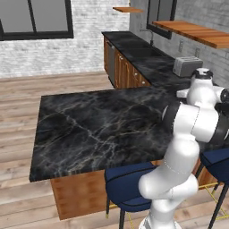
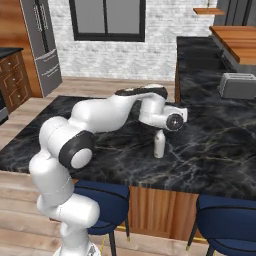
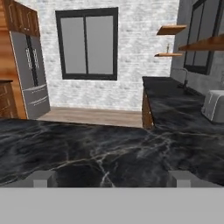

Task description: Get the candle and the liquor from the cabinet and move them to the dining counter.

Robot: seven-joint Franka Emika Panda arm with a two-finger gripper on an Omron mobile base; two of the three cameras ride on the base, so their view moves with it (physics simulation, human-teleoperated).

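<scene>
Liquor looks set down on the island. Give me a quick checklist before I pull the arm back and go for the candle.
1. Liquor upright on the dining counter: ok.
2. Gripper open, nothing between its fingertips: ok.
3. Hand clear of the liquor's neck: cannot tell; in the right base view it sits directly above the neck.
4. Liquor well in from the counter's edge: ok.
5. Candle located: cannot tell; a slim thing on the far shelf is too small to identify.
</scene>
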